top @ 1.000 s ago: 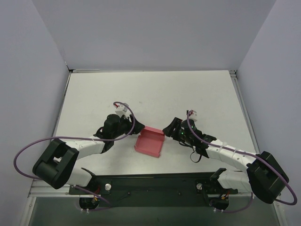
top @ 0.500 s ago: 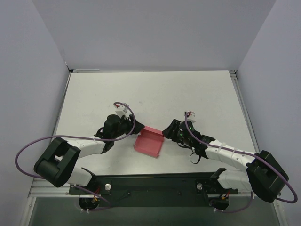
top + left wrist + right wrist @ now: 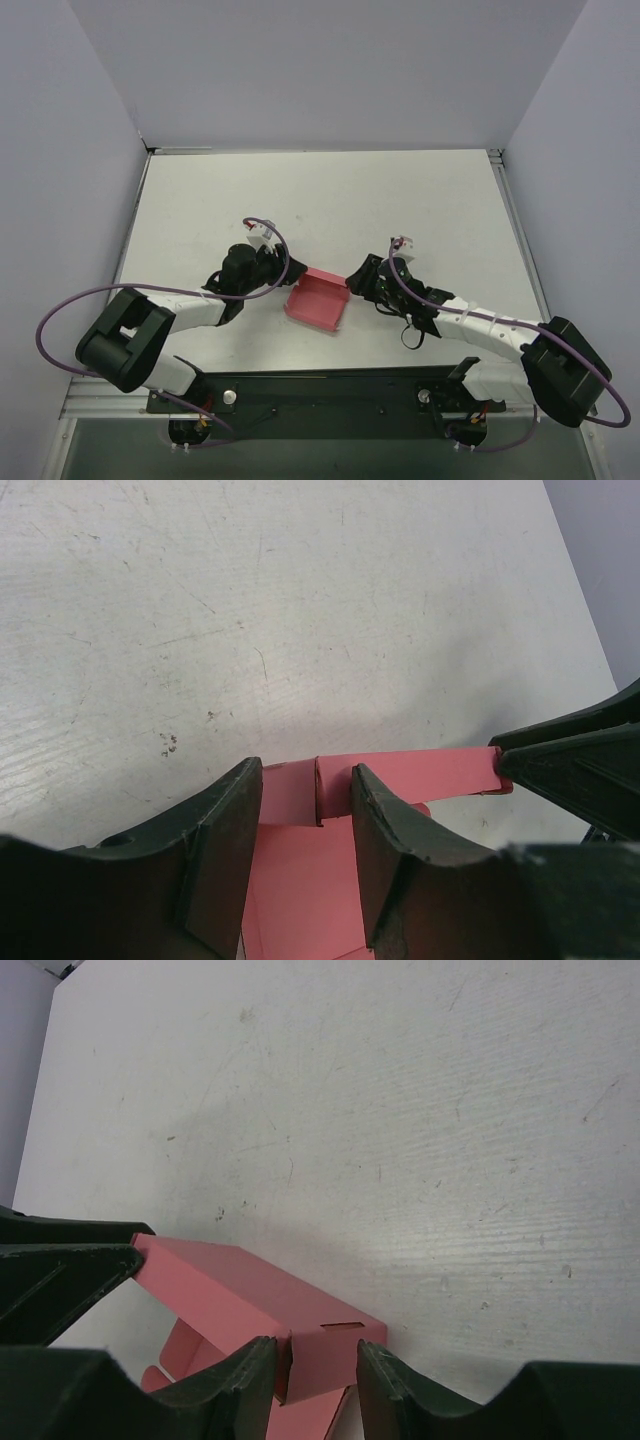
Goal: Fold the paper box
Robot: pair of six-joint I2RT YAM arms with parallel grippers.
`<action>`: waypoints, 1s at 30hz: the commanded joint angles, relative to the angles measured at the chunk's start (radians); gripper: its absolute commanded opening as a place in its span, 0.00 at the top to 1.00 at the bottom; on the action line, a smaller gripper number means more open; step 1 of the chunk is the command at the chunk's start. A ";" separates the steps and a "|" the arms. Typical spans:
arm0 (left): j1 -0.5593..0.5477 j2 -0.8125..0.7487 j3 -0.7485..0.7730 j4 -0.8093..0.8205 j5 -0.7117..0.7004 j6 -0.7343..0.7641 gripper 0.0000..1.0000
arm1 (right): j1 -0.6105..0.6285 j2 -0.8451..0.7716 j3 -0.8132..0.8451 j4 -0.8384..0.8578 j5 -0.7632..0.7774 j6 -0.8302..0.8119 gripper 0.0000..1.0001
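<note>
The pink-red paper box (image 3: 318,302) lies half folded between my two arms, its back wall raised. My left gripper (image 3: 284,277) is at the box's far left corner. In the left wrist view its jaws stand a little apart over the box floor (image 3: 300,880), with the back wall's crease between the fingertips (image 3: 240,810). My right gripper (image 3: 352,279) is at the far right corner. In the right wrist view its jaws stand a little apart round the slotted corner flap (image 3: 335,1345). Neither pair clamps the card flat.
The white table (image 3: 330,200) runs back to grey walls on three sides. The black base rail (image 3: 330,390) lies along the near edge. Purple cables (image 3: 60,320) loop from both arms.
My right gripper has moved a little left, onto the box's right corner. My left gripper and the box have hardly moved.
</note>
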 commanded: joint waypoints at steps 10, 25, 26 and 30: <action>0.006 -0.026 0.008 -0.037 -0.011 0.048 0.50 | 0.031 -0.172 -0.115 0.075 -0.006 -0.328 0.44; 0.006 -0.042 0.008 -0.066 -0.013 0.078 0.51 | 0.126 0.029 -0.125 0.331 0.071 -0.584 0.59; 0.006 -0.042 0.008 -0.066 -0.010 0.080 0.51 | 0.125 0.041 -0.124 0.362 0.071 -0.598 0.60; 0.006 -0.045 0.008 -0.073 -0.005 0.086 0.52 | 0.125 0.095 -0.116 0.437 0.062 -0.656 0.61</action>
